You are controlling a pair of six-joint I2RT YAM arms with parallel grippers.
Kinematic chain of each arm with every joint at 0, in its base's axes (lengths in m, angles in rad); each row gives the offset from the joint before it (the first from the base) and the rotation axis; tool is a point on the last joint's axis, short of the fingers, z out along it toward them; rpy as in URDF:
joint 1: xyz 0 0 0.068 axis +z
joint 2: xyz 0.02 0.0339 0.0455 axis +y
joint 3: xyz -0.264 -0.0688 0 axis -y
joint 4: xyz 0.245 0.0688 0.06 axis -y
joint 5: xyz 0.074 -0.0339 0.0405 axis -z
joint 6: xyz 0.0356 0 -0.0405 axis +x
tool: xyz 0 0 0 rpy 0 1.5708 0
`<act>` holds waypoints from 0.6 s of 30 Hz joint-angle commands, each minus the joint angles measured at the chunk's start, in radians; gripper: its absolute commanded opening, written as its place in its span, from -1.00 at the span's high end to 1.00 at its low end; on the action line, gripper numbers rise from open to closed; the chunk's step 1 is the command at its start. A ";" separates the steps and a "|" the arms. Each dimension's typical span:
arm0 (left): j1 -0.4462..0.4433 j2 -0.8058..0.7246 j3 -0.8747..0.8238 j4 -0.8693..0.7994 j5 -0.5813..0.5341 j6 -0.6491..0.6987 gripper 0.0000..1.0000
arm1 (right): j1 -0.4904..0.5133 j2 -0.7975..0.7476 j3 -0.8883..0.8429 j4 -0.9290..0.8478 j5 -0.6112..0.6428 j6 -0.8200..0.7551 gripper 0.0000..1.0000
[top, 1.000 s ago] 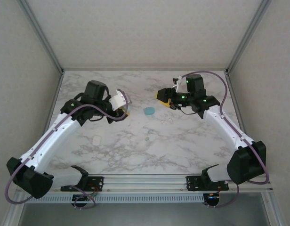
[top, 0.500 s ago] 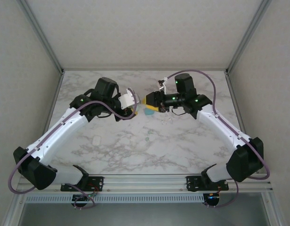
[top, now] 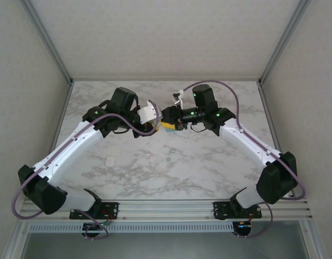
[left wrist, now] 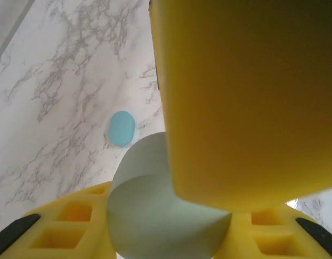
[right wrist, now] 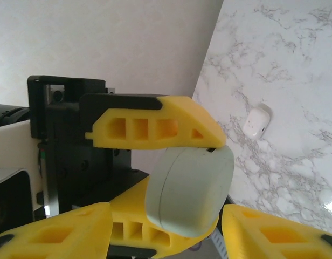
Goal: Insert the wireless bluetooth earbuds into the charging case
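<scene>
The left pincer is clamped on the pale mint charging case, one yellow finger on each flat face. It holds the case in the air above the marble worktop. The right pincer meets it head-on with its jaws spread wide, one on either side of the case. Whether either of the right jaws touches the case I cannot tell. In the left wrist view one right finger looms over the case's upper edge.

On the worktop below the left pincer, a little past the case, lies a teal oval piece. It is too small to tell whether it is a bud or a case. A white rounded piece lies on the worktop well apart from both pincers.
</scene>
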 commanded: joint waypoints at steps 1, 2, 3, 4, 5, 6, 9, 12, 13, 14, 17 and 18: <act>-0.009 0.002 0.037 -0.027 0.001 0.018 0.45 | 0.012 0.025 0.039 -0.008 0.003 -0.007 -0.10; -0.009 0.002 0.037 -0.027 -0.001 0.020 0.45 | 0.013 0.031 0.049 -0.026 0.013 -0.017 -0.09; -0.009 0.002 0.037 -0.029 0.002 0.019 0.44 | 0.014 0.037 0.055 -0.038 0.014 -0.025 -0.08; -0.009 0.004 0.037 -0.028 0.005 0.019 0.44 | 0.016 0.045 0.062 -0.051 0.015 -0.032 -0.07; -0.009 0.004 0.039 -0.028 0.007 0.020 0.44 | 0.018 0.051 0.071 -0.061 0.016 -0.040 -0.06; -0.009 0.007 0.039 -0.029 0.009 0.020 0.44 | 0.020 0.056 0.077 -0.068 0.021 -0.046 -0.06; -0.010 0.010 0.045 -0.033 0.007 0.021 0.44 | 0.023 0.072 0.095 -0.115 0.042 -0.074 0.01; -0.010 0.013 0.047 -0.033 0.004 0.021 0.44 | 0.025 0.084 0.108 -0.156 0.049 -0.100 0.05; -0.010 0.015 0.048 -0.035 0.004 0.021 0.44 | 0.025 0.087 0.111 -0.167 0.054 -0.105 0.09; -0.010 0.016 0.051 -0.037 0.004 0.021 0.44 | 0.025 0.088 0.112 -0.173 0.061 -0.110 0.11; -0.010 0.019 0.053 -0.039 0.000 0.024 0.43 | 0.025 0.086 0.117 -0.183 0.066 -0.116 0.25; -0.010 0.021 0.053 -0.041 -0.004 0.026 0.40 | 0.025 0.082 0.122 -0.188 0.075 -0.121 0.33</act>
